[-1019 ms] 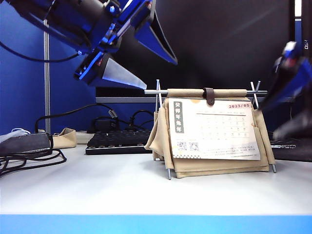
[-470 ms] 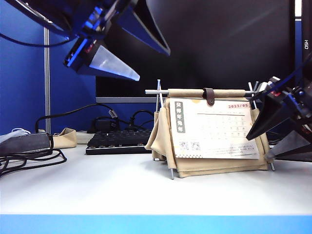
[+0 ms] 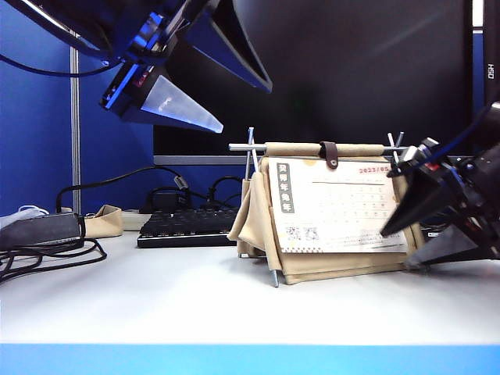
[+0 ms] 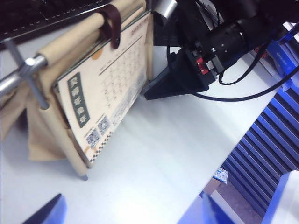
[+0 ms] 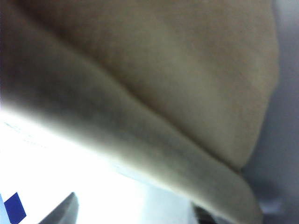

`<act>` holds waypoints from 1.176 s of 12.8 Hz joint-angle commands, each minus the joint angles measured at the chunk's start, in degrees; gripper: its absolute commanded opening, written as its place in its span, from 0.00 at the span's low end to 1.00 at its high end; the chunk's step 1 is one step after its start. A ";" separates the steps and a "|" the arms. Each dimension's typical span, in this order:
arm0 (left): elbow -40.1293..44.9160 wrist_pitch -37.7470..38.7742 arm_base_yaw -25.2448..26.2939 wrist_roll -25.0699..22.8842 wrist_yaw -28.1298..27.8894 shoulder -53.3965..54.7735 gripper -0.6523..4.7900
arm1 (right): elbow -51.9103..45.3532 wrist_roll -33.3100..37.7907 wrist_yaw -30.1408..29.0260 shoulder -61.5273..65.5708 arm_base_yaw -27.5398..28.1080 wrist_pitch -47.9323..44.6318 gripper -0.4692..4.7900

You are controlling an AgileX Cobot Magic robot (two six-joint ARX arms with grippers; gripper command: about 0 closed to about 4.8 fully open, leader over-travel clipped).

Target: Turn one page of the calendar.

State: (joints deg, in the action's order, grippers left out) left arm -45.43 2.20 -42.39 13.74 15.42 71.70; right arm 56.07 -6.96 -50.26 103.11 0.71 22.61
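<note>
The calendar (image 3: 256,223) is a beige fabric tent on thin metal rods, standing at the middle right of the table. Its front page (image 3: 344,209) is white with a red "2023/05" and hangs under a brown strap (image 3: 331,154). My right gripper (image 3: 394,250) is open at the calendar's lower right corner, one finger in front of the page and one low at the stand's foot. The right wrist view is filled with blurred beige fabric of the calendar (image 5: 187,70) just past my right gripper (image 5: 135,212). My left gripper (image 3: 246,109) hangs open, high above the calendar's left end. In its own view the left gripper (image 4: 128,212) frames bare table below the page (image 4: 107,93).
A black keyboard (image 3: 187,226) lies behind the calendar's left side. Cables and a dark adapter (image 3: 43,233) sit at the far left. A dark monitor (image 3: 351,70) fills the back. The table's blue front edge (image 3: 250,359) runs along the bottom.
My right gripper has come in from the right and dropped to the calendar's lower right corner. The calendar has shifted slightly left. My left gripper rose a little, then held still.
</note>
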 commanded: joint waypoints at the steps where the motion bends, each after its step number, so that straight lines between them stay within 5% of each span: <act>1: -0.22 0.83 -0.02 -0.24 0.28 -0.20 0.82 | 0.22 1.01 -1.11 -0.17 -0.09 -2.95 0.66; 15: -0.22 2.45 -0.04 -2.82 -0.15 -3.02 0.82 | 1.31 4.04 2.60 -0.37 -0.04 -6.67 0.66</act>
State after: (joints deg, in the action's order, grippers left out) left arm -45.43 5.21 -42.39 11.35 15.00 68.93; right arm 57.21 -2.85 -46.28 103.09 0.73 16.97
